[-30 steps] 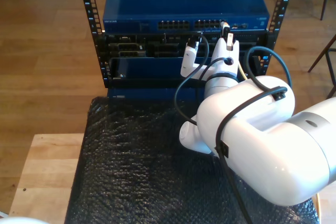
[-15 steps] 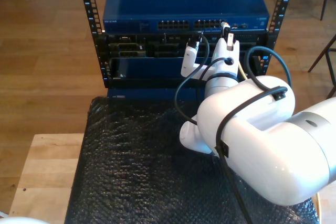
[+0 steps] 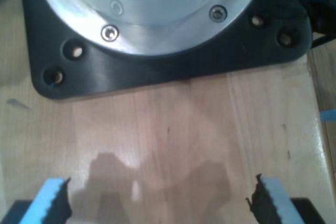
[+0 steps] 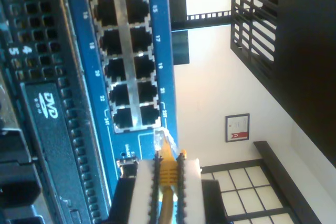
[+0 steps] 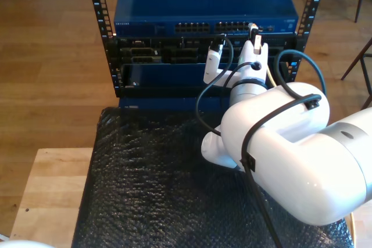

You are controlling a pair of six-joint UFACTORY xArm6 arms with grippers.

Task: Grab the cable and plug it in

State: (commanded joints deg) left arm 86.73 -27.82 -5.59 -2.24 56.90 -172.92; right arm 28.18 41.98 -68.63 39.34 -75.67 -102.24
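The yellow cable (image 4: 167,174) is pinched between the white fingers (image 4: 142,182) of my second gripper (image 4: 167,165), which is shut on it. Its clear plug (image 4: 160,139) pokes out just short of the blue switch's face, beside the last ports (image 4: 131,116) of the row. In the exterior view my second gripper (image 5: 254,32) is up at the switch (image 5: 203,4), near the ports toward the exterior view's right, and a stretch of yellow cable (image 5: 268,77) trails down behind the wrist. My first gripper (image 3: 157,203) is open over bare wood, its blue pads (image 3: 52,198) wide apart.
The switch sits atop a black rack (image 5: 96,4) with darker units below. A black bubble-textured mat (image 5: 151,184) covers the wooden table (image 5: 46,190). Thick black arm cables (image 5: 200,100) loop beside the wrist. A black base plate (image 3: 157,72) lies ahead of my first gripper.
My second gripper, still holding the cable, has shifted slightly toward the exterior view's right and closer to the switch's ports.
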